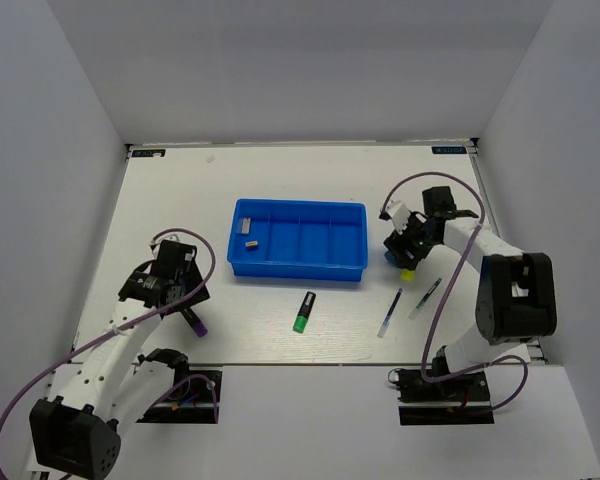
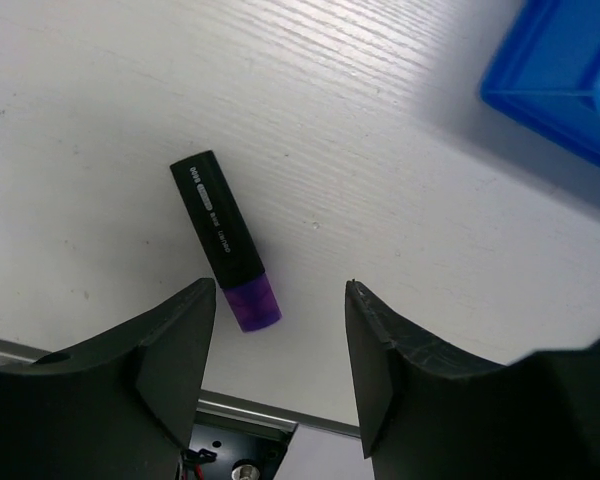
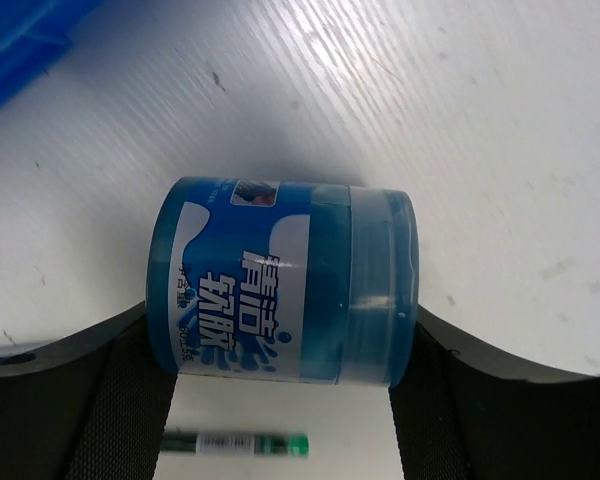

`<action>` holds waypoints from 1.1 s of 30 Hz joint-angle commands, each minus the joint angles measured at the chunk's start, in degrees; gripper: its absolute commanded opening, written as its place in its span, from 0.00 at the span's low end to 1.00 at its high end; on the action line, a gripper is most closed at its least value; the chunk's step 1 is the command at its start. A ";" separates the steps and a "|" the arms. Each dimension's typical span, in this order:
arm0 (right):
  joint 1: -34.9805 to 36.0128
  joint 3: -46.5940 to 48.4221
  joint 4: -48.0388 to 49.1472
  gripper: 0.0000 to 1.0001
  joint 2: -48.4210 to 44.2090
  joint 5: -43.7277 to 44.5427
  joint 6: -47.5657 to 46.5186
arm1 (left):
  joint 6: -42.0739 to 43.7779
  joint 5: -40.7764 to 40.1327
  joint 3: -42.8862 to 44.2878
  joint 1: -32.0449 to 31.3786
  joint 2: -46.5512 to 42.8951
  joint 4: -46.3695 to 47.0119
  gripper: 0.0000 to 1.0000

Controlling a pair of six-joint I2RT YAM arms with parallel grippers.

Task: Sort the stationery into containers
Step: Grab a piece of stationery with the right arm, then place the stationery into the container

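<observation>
The blue tub (image 3: 280,250) with its white label lies on its side between the fingers of my right gripper (image 3: 282,315), which press on its two ends; in the top view the tub (image 1: 389,258) shows just under that gripper (image 1: 400,250), right of the blue tray (image 1: 298,268). A yellow marker (image 1: 407,273) peeks out below it. My left gripper (image 2: 278,290) hangs open over the table, the purple marker (image 2: 225,240) lying just ahead of its left finger, untouched. Two small grey blocks (image 1: 250,240) rest in the tray's left compartment.
A green-black marker (image 1: 304,312) lies in front of the tray. A blue pen (image 1: 390,313) and a teal pen (image 1: 425,297) lie near the right arm. The table's front edge (image 2: 270,412) runs right below the left gripper. White walls enclose the table.
</observation>
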 commanded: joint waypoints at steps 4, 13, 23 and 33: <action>0.00 6.93 -7.19 0.00 -15.16 6.19 1.25 | -4.51 -0.77 0.13 1.71 0.84 -2.21 0.65; 6.05 32.24 -30.14 0.00 -5.37 -23.43 -1.11 | -8.20 2.75 1.36 3.82 7.17 -2.21 0.65; 26.52 61.96 -32.88 0.00 20.05 -19.67 -5.07 | -8.64 3.72 0.39 5.05 9.36 -0.80 0.65; 33.04 64.53 -26.81 0.00 30.26 -10.88 -6.83 | -10.31 3.98 0.04 5.67 11.12 -0.10 0.65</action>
